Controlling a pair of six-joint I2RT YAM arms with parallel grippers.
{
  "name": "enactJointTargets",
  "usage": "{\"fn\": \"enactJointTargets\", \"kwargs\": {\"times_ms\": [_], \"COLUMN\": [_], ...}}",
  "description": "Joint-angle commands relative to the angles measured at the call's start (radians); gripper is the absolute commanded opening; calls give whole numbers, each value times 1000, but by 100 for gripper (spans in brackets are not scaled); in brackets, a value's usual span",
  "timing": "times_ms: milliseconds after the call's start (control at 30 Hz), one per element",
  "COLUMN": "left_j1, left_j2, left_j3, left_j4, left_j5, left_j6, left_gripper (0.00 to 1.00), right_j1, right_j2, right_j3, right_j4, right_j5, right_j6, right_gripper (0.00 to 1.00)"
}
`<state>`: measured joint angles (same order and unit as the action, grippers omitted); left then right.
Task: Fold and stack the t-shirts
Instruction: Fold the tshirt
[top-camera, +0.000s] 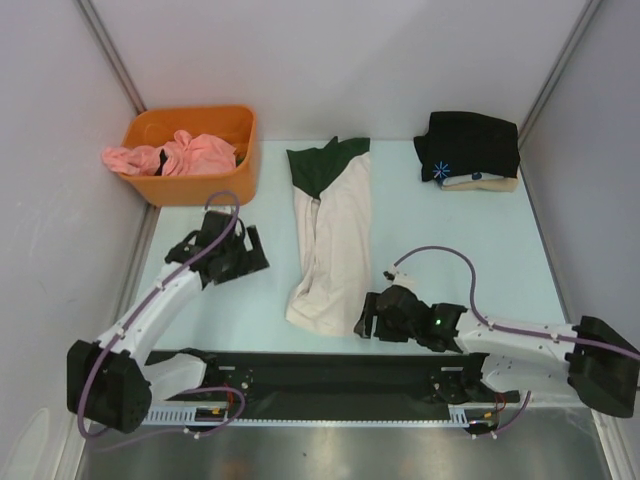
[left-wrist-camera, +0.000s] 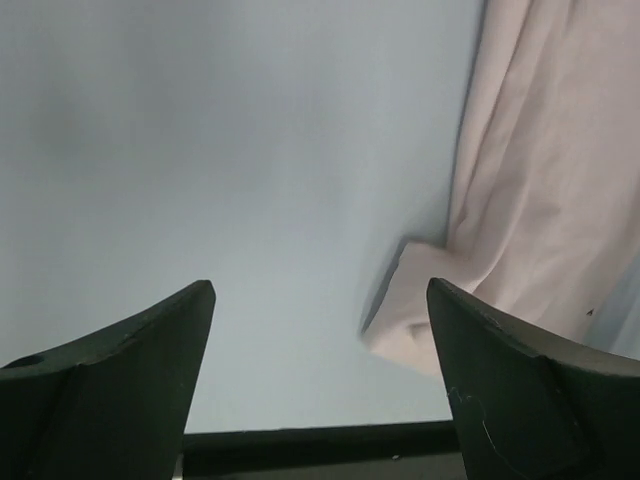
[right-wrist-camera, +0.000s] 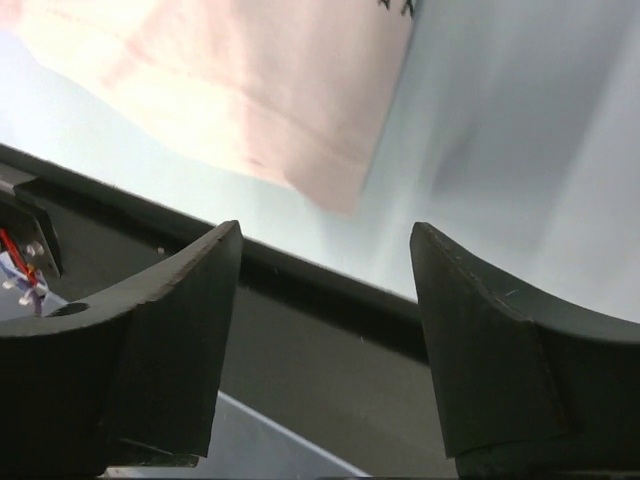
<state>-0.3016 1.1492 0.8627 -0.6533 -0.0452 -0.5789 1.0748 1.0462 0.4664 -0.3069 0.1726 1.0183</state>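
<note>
cream tee (top-camera: 335, 230): soft matt cloth | table (top-camera: 420, 215): smooth, matt | bin (top-camera: 200, 188): orange plastic, sl. glossy

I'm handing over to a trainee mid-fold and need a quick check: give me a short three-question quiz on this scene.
1. True or false: the left fingers stand open, clear of the cream shirt.
2. Where is the pink cloth? A in the orange bin; B draped on the right arm; C under the cream shirt.
3. What lies under the black shirt?
Key: 1 true; 2 A; 3 a beige shirt.
</note>
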Motion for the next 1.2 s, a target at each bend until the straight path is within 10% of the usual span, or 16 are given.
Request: {"fn": "enactJointTargets", "kwargs": {"times_ms": [0,167,333,567,633,700,900,1167], "left_j1": [-14,-27,-83,-108,-114,-139,-302,-366], "left_j2": [-146,-220,-226,-233,-241,-249,-235,-137], "left_j3": [-79,-160,-199,-130,-116,-129,-235,-359], "left_j4": [8,10,26,-64,-81,-86,7,335], "left_j5": [34,68,56,-11,-28,-33,-47,37], "left_j6": [-22,-38,-59,-39,-42,-52,-159,-174], "left_gripper": [93,91,88,88,88,88,86,76], "right_j1": [-10,-47,-47,54,57,63,148,149], "right_j2": [98,236,253,-108,-182,-267,-327,-25], "right_j3": [9,31,93,181,126,81,72,282], "right_j4": [175,262,128,-360,-421,-469,-549,-453], "right_j5": [41,22,54,223,183,140,229,277], "right_j6": [-17,-41,-76,43,72,152,249,68], "right_gripper": [71,57,0,0,34,93,95,95]}}
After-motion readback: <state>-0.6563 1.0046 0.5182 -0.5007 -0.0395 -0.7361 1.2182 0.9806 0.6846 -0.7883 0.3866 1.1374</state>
